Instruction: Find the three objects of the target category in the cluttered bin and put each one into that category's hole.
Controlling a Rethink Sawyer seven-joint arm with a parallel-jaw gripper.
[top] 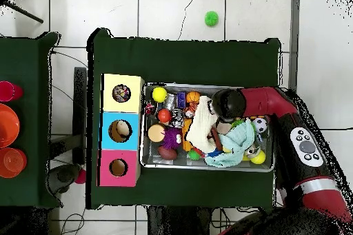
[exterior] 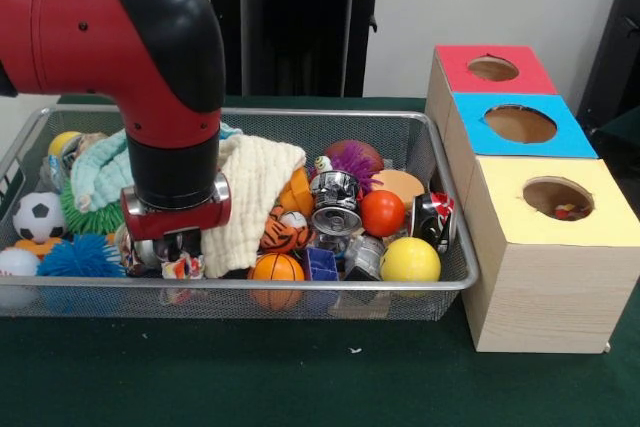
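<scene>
Table (exterior: 300, 387): green cloth is being shown in front of the bin, with a small white speck lying on it.
Bin (exterior: 300, 292): a wide, shallow silver mesh basket is being seen crowded with toys; it is standing just beside the boxes.
Near row: a white ball (exterior: 18, 263), a blue spiky ball (exterior: 80, 255), a basketball (exterior: 278, 268), a blue block (exterior: 322, 264) and a yellow ball (exterior: 410, 260) are being seen along the front wall.
Confetti cloth (exterior: 183, 267): a small white scrap with red, blue and yellow flecks is being seen right under the gripper, by the front wall left of centre; only a little of it is showing.
Gripper (exterior: 178, 247): it is being held low in the bin, over the confetti cloth; the fingers are being closed, but whether on anything cannot be told, and the overhead view hides them under the arm (top: 276, 105).
Middle: a cream waffle cloth (exterior: 255, 197) is being draped beside the arm, with a tiger toy (exterior: 283, 230), a crushed can (exterior: 335, 202) and a red ball (exterior: 382, 213) to its side.
Far side: a mint towel (exterior: 100, 172), a soccer ball (exterior: 38, 217) and a purple spiky ball (exterior: 355, 160) are being seen.
Boxes: yellow (exterior: 550, 237) nearest, then blue (exterior: 520, 127), then red (exterior: 490, 69), each with a round hole on top; something small is lying inside the yellow one.
</scene>
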